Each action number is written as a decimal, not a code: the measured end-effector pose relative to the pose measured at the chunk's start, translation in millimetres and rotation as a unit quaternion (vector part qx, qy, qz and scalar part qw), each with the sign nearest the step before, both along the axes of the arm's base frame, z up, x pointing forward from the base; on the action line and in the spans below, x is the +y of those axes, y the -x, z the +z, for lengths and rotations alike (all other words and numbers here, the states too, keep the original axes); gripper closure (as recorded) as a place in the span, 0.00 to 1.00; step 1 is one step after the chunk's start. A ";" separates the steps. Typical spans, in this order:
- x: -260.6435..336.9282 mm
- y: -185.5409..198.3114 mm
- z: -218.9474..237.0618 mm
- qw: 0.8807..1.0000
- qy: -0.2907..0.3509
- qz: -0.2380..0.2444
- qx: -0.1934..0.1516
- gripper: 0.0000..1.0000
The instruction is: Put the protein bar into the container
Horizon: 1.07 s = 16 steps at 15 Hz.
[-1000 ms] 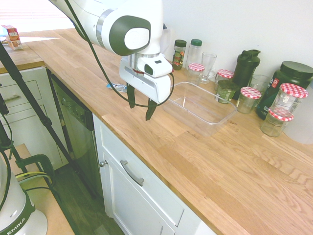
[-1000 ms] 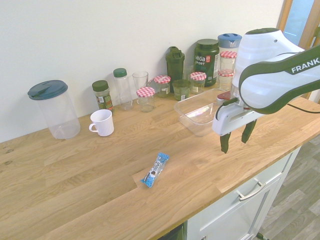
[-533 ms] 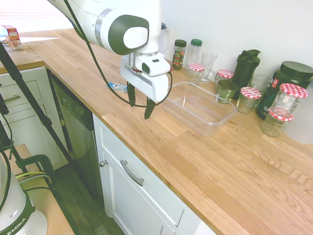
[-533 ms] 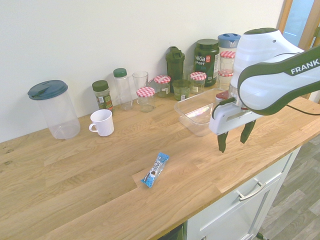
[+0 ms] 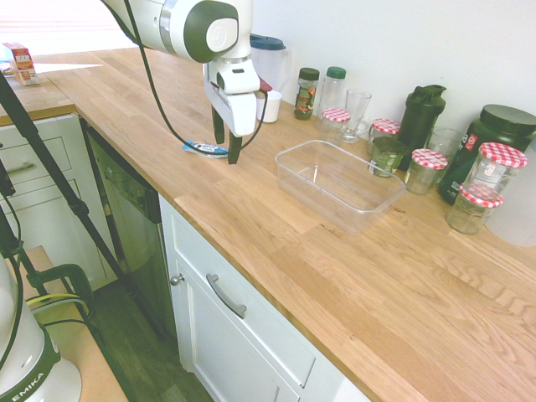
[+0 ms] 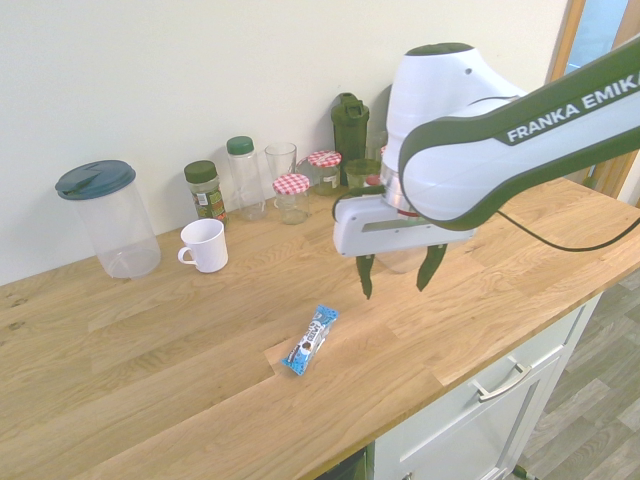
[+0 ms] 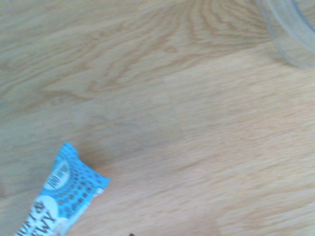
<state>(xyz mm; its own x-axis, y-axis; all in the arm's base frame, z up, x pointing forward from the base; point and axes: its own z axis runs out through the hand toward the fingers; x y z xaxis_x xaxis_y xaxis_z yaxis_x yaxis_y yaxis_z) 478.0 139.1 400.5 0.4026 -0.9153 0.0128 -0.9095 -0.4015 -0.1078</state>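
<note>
The protein bar [image 6: 311, 340], a small light blue and white packet, lies flat on the wooden counter near its front edge, also seen as the bar [image 5: 203, 149] and close up as the bar [image 7: 61, 201]. My gripper [image 6: 395, 288] hangs open and empty above the counter, a short way from the bar on the container's side; in the first exterior view the gripper [image 5: 226, 149] sits just past the bar's end. The clear shallow container [image 5: 311, 199] stands empty further along the counter, and a corner of the container [image 7: 290, 34] shows in the wrist view.
Behind the container stand jars with red-checked lids [image 5: 502, 156], a dark green shaker [image 5: 421, 113] and a large dark tub [image 5: 494, 134]. A white mug [image 6: 205, 243] and a clear pitcher with a blue lid [image 6: 105, 215] stand by the wall. The counter's front edge [image 5: 251, 268] runs close by.
The arm has swung away from the container and along the counter towards the protein bar. The gripper stays open and empty. The bar has not moved.
</note>
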 end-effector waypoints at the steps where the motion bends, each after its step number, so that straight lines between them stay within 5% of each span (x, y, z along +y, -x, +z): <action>1: 11.8 -6.7 -1.0 1.000 -0.001 -0.009 0.000 0.00; 6: 60.1 -13.3 0.5 0.998 0.001 0.069 0.001 0.00; 16: 104.8 -59.0 -22.0 0.996 -0.002 -0.081 0.035 0.00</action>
<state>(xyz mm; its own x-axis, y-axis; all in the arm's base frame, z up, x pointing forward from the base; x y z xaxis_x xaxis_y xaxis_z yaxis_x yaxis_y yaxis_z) 537.0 244.0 378.5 0.2502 -0.9681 -0.0132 -0.9674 -0.2495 -0.0433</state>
